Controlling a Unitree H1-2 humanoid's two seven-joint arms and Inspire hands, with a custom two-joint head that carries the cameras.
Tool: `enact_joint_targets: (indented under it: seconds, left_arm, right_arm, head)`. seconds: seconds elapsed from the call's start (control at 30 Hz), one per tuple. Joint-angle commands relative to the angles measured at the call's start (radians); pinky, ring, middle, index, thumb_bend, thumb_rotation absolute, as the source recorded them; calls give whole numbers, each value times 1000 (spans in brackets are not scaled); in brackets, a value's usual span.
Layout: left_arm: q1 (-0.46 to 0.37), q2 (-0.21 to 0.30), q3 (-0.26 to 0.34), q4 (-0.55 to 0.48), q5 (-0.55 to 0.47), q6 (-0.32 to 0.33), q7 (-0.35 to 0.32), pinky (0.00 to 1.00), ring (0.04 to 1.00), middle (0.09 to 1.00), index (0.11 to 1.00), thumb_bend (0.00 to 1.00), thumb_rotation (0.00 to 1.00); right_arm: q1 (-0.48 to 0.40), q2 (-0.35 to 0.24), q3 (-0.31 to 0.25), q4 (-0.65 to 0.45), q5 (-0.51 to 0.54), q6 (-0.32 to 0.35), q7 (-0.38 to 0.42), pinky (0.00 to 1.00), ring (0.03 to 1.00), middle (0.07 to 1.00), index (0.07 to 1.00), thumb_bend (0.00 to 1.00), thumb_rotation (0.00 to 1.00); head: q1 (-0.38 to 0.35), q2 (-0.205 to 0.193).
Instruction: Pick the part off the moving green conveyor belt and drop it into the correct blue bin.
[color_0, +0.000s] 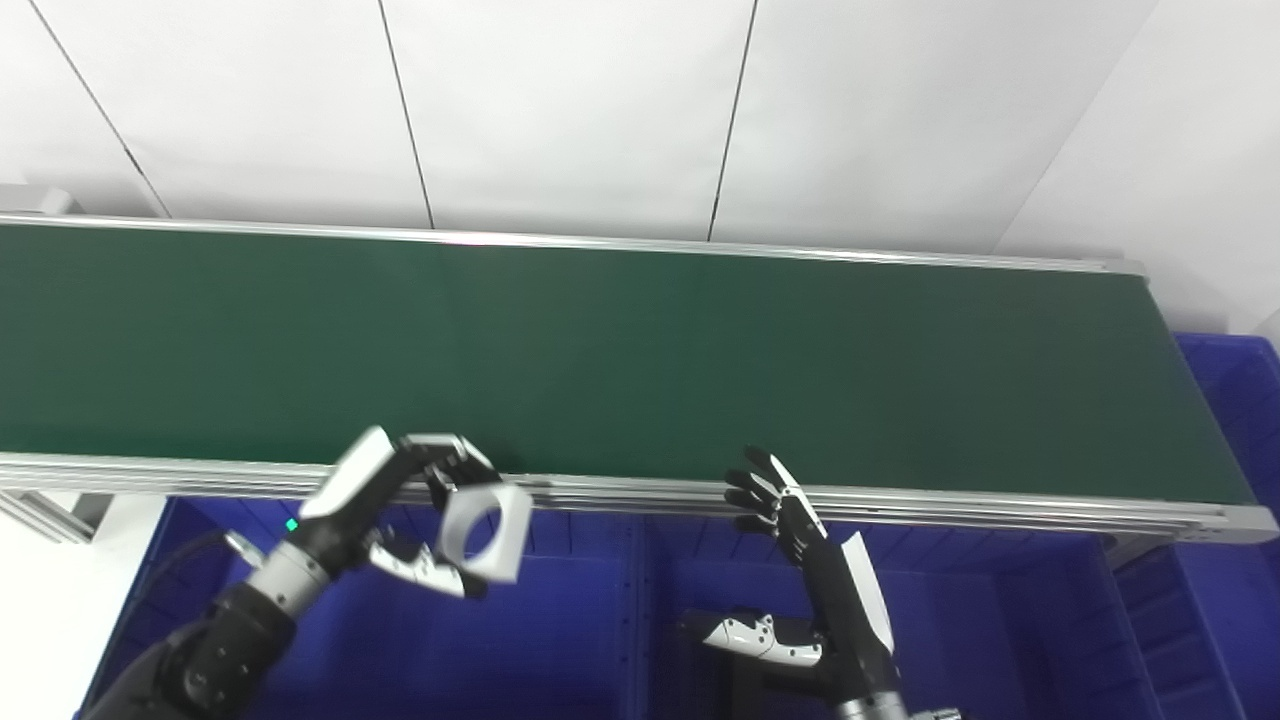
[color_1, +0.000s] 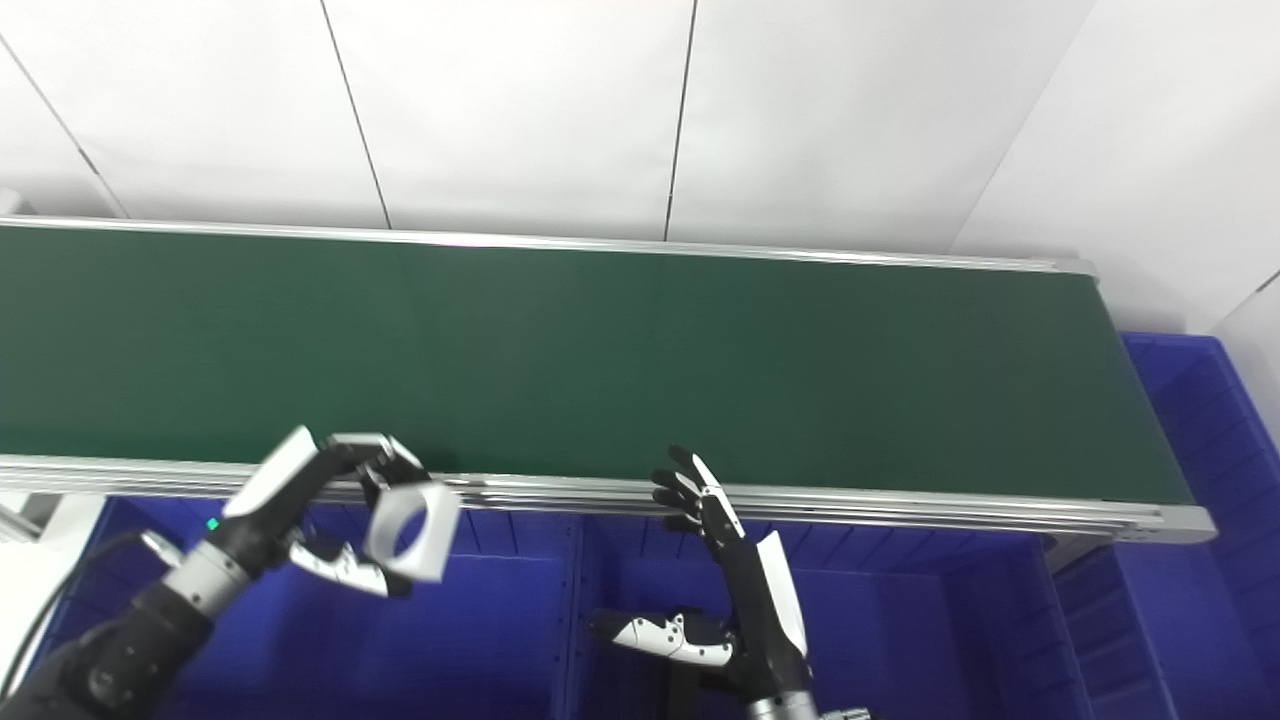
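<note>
My left hand is shut on a white square part with a round hole. It holds the part in the air just in front of the conveyor's near rail, above the left blue bin. The part also shows in the right eye view. My right hand is open and empty, fingers raised and spread, its fingertips at the near rail, above the middle blue bin. The green conveyor belt carries nothing in view.
The belt's silver near rail runs across the picture above the bins. A divider separates the left and middle bins. Another blue bin stands at the belt's right end. White wall panels are behind the belt.
</note>
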Motion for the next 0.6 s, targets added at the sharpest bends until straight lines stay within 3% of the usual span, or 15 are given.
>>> enact_joint_targets:
  seconds: [0.0, 0.27, 0.43, 0.57]
  left_arm:
    - [-5, 0, 1, -44, 34, -22, -23, 428, 426, 491, 528, 497, 0]
    - [20, -33, -22, -99, 141, 100, -147, 407, 408, 480, 543, 495, 0]
    - [15, -39, -26, -86, 241, 133, -152, 453, 422, 500, 540, 496, 0]
    - [22, -39, -33, -119, 335, 202, -169, 488, 430, 520, 530, 496, 0]
  right_arm:
    - [-1, 2, -3, -41, 18, 5, -6, 727, 807, 842, 934, 884, 347]
    - [-1, 3, -8, -47, 24, 6, -10, 726, 808, 838, 932, 881, 344]
    - [-2, 5, -10, -49, 24, 5, -12, 727, 812, 840, 933, 876, 348]
    - [0, 6, -11, -52, 22, 6, -13, 723, 811, 839, 933, 879, 353]
  head:
    - [0, 2]
    - [-1, 10]
    - [-5, 13]
    - [-5, 14]
